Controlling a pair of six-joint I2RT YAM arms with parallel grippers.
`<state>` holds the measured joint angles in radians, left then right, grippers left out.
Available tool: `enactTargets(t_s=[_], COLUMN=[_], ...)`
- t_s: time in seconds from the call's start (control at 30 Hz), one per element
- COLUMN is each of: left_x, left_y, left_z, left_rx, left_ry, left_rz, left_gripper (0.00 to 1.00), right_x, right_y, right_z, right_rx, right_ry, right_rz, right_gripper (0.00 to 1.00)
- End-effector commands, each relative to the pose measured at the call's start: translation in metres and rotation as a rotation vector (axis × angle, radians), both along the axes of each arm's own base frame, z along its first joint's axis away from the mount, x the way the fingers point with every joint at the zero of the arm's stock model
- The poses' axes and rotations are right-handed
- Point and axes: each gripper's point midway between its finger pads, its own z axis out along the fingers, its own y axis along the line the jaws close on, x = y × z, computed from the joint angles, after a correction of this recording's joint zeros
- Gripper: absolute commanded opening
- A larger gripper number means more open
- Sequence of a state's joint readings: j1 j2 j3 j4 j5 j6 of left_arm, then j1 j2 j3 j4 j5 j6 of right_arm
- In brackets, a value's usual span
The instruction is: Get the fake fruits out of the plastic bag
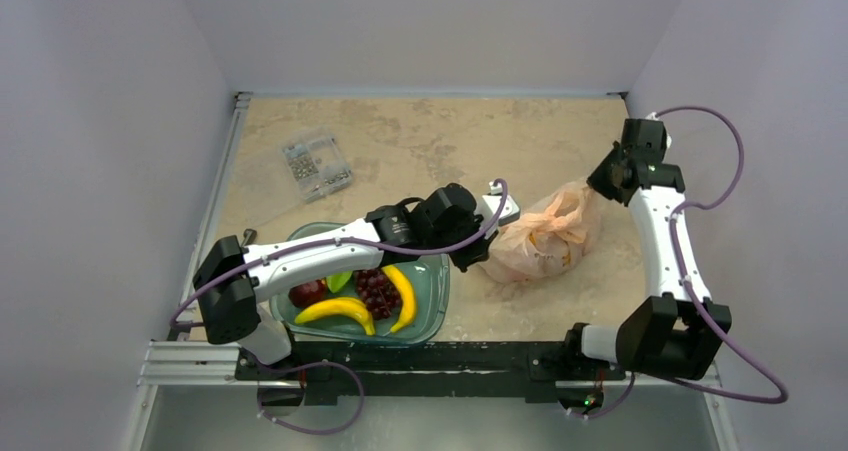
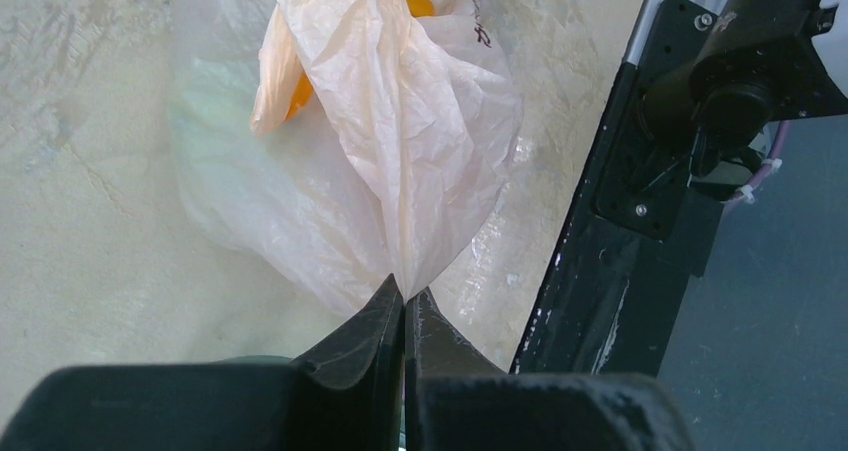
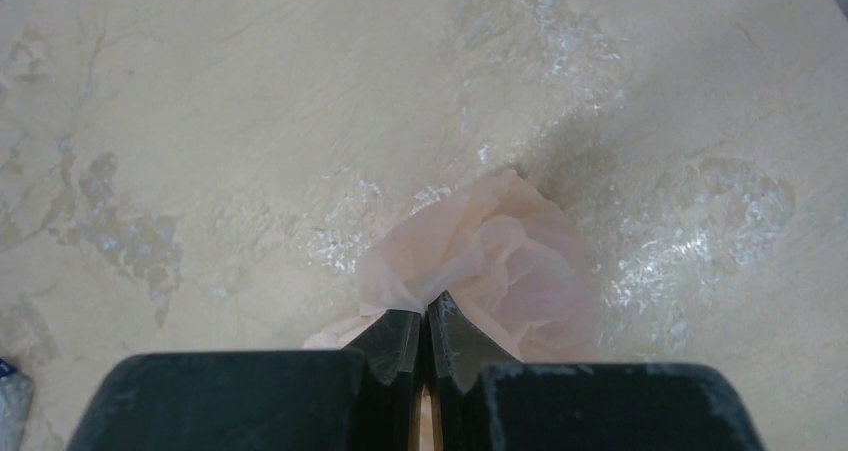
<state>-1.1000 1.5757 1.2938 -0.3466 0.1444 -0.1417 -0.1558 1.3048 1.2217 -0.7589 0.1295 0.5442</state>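
Observation:
The peach-pink plastic bag (image 1: 545, 236) lies on the table right of centre, bulging, with orange fruit pieces (image 2: 300, 96) showing through it. My left gripper (image 1: 478, 259) is shut on the bag's left edge (image 2: 400, 171). My right gripper (image 1: 600, 186) is shut on the bag's upper right corner (image 3: 480, 261) and holds it pinched up. A red ball (image 1: 308, 293) and a green piece (image 1: 340, 280) lie in the teal tray (image 1: 430, 311). The berry bunch and the bumpy green ball are hidden.
The tray also holds two yellow bananas (image 1: 340, 312) and a dark grape bunch (image 1: 378, 293). A clear box of small parts (image 1: 316, 166) sits at the back left. The black base rail (image 1: 420, 356) runs along the near edge, close to the bag.

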Motion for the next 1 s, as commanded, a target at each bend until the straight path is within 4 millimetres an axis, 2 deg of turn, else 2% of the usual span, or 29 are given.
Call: enactTargets(t_s=[0.0, 0.03, 0.13, 0.2, 0.23, 0.3, 0.33, 0.37, 0.5, 0.67, 0.73, 0.83, 0.97], left_x=[-0.012, -0.014, -0.015, -0.017, -0.017, -0.017, -0.017, -0.016, -0.012, -0.009, -0.01, -0.002, 0.025], left_y=[-0.002, -0.002, -0.002, -0.002, -0.002, -0.002, -0.002, -0.002, 0.001, 0.005, 0.005, -0.003, -0.019], left_z=[0.018, 0.019, 0.022, 0.025, 0.027, 0.029, 0.03, 0.03, 0.032, 0.044, 0.054, 0.07, 0.072], left_rx=[-0.038, -0.042, -0.056, -0.07, -0.077, -0.082, -0.083, -0.083, -0.076, -0.103, -0.136, -0.164, -0.091], left_ry=[0.043, 0.046, 0.056, 0.062, 0.066, 0.077, 0.08, 0.079, 0.067, 0.063, 0.068, 0.049, -0.032], left_rz=[-0.04, -0.045, -0.04, -0.036, -0.033, -0.027, -0.024, -0.018, -0.003, 0.017, 0.027, 0.052, 0.075], left_gripper=[0.0, 0.01, 0.21, 0.3, 0.38, 0.75, 0.85, 0.89, 0.89, 0.88, 0.88, 0.88, 0.88], right_x=[0.003, -0.001, -0.016, -0.026, -0.031, -0.039, -0.043, -0.051, -0.079, -0.11, -0.114, -0.117, -0.117], right_y=[0.023, 0.027, 0.037, 0.042, 0.044, 0.048, 0.052, 0.054, 0.064, 0.063, 0.069, 0.079, 0.092], right_z=[0.02, 0.018, 0.015, 0.015, 0.016, 0.02, 0.022, 0.021, 0.018, 0.007, 0.0, -0.012, -0.028], right_rx=[0.035, 0.042, 0.029, 0.014, 0.003, -0.015, -0.019, -0.017, 0.022, 0.038, 0.061, 0.108, 0.172], right_ry=[-0.138, -0.131, -0.107, -0.094, -0.088, -0.085, -0.082, -0.063, -0.03, -0.008, -0.026, -0.023, -0.012], right_rz=[0.141, 0.166, 0.223, 0.247, 0.25, 0.261, 0.271, 0.276, 0.27, 0.235, 0.251, 0.29, 0.331], right_gripper=[0.02, 0.07, 0.25, 0.3, 0.33, 0.44, 0.47, 0.5, 0.55, 0.62, 0.64, 0.65, 0.64])
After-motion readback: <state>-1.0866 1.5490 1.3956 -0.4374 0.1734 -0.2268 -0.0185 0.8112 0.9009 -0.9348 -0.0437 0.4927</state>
